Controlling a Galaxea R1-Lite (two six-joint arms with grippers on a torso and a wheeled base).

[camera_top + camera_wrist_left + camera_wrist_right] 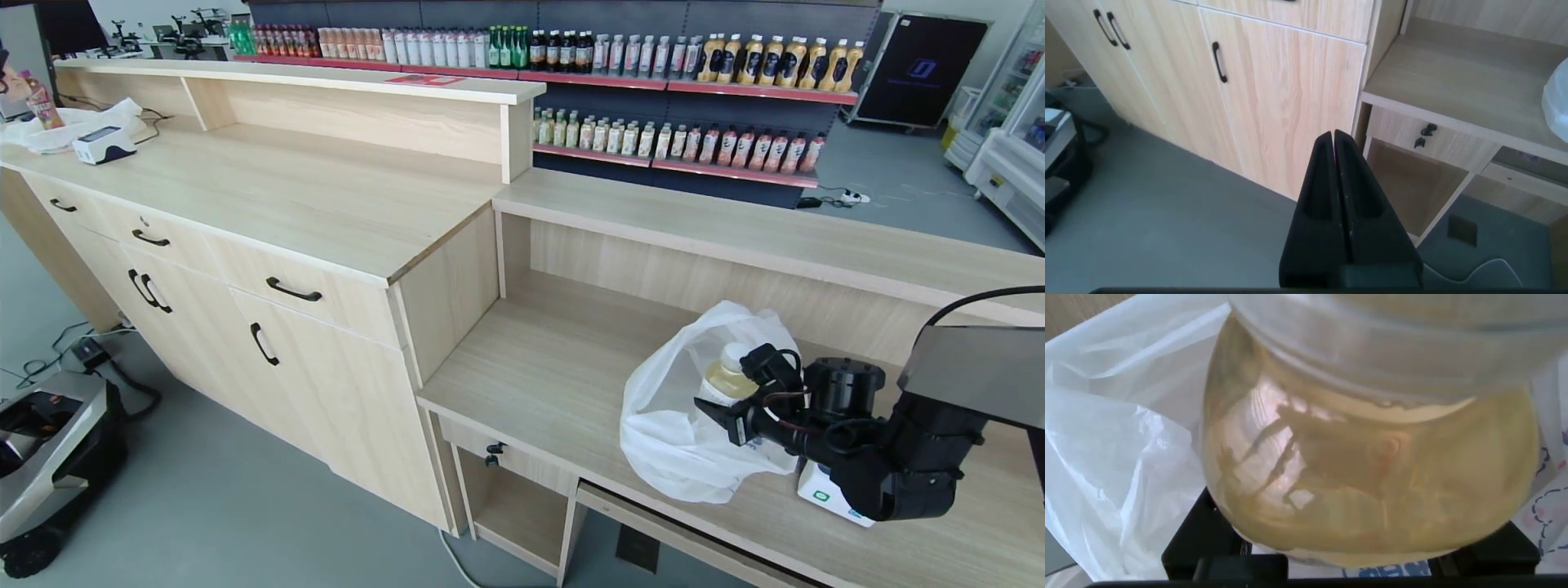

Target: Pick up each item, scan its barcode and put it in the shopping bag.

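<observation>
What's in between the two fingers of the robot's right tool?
A bottle of pale yellow drink, held by the right tool at the mouth of the white shopping bag. The right wrist view shows it up close.

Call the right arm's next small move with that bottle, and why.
Probably ease down a little and open the gripper. The right gripper holds the bottle already inside the mouth of the shopping bag on the counter, so letting go looks like what is left.

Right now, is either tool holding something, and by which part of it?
The right tool holds the bottle by its body, below the shoulder, at the shopping bag. The left tool is shut on nothing.
</observation>
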